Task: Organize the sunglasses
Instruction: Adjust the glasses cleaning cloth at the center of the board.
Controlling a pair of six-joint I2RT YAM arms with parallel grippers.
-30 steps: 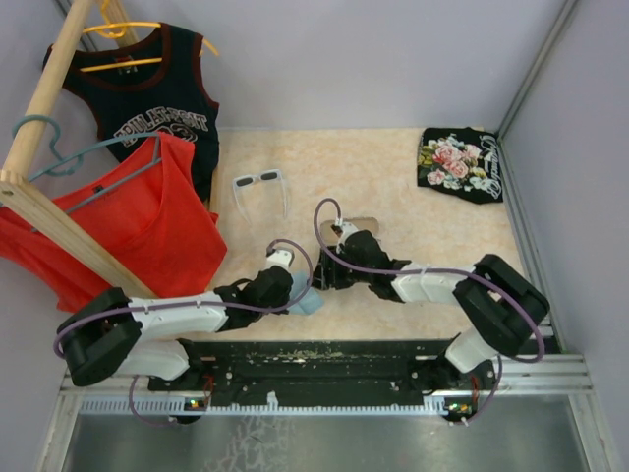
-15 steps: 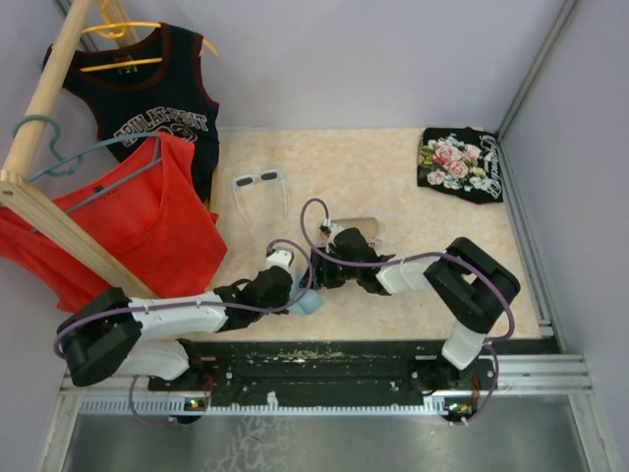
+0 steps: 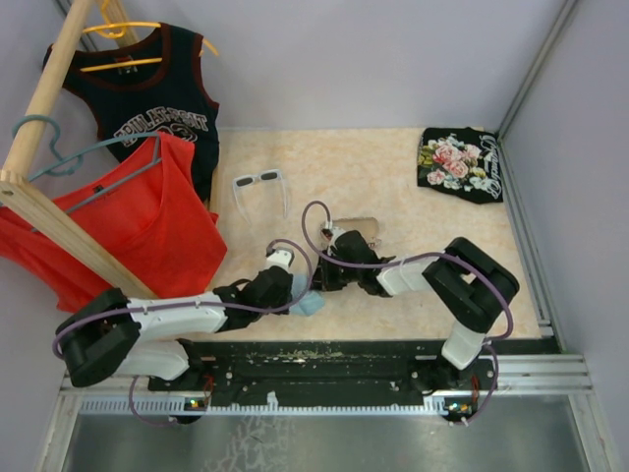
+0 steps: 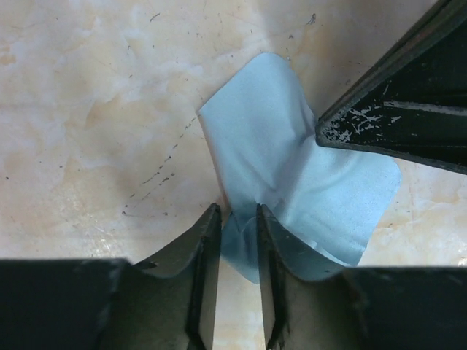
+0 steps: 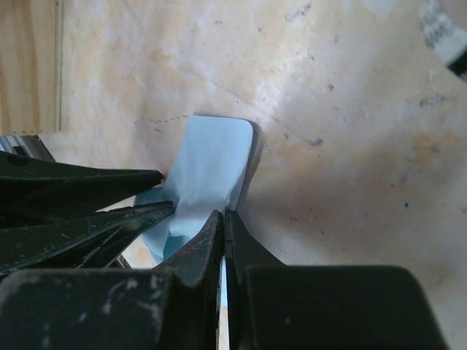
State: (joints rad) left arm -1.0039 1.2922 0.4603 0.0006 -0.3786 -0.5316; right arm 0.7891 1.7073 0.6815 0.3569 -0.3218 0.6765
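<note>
black jersey [image 3: 147,98] lettering too blurred

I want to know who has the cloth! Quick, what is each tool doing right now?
Left tool: opening, loosely around the blue cloth.
Right tool: shut, pinching the same cloth at another spot.

The sunglasses [image 3: 259,180] are white, the cloth [image 4: 292,182] light-blue, the table [image 3: 393,187] beige-marbled.

right gripper [image 3: 316,284] moved left, down onto light-blue cloth [image 3: 311,305]
</note>
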